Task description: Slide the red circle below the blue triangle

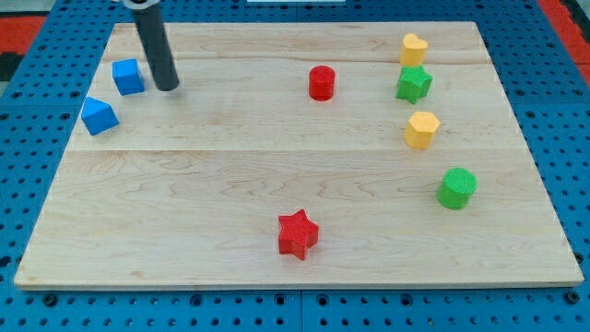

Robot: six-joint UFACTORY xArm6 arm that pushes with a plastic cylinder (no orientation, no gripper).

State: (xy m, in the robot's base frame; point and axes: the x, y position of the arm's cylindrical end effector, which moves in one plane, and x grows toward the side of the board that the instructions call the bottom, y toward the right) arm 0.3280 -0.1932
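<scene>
The red circle (321,82) stands on the wooden board (212,184) near the view's top, a little right of centre. The blue triangle (99,115) lies at the view's left edge of the board. A blue cube (128,77) sits just above and right of it. My tip (168,88) rests on the board just right of the blue cube, above and right of the blue triangle, and far to the left of the red circle.
A red star (298,234) lies near the view's bottom centre. On the right stand a yellow heart (414,48), a green star (413,84), a yellow hexagon (421,129) and a green circle (456,188).
</scene>
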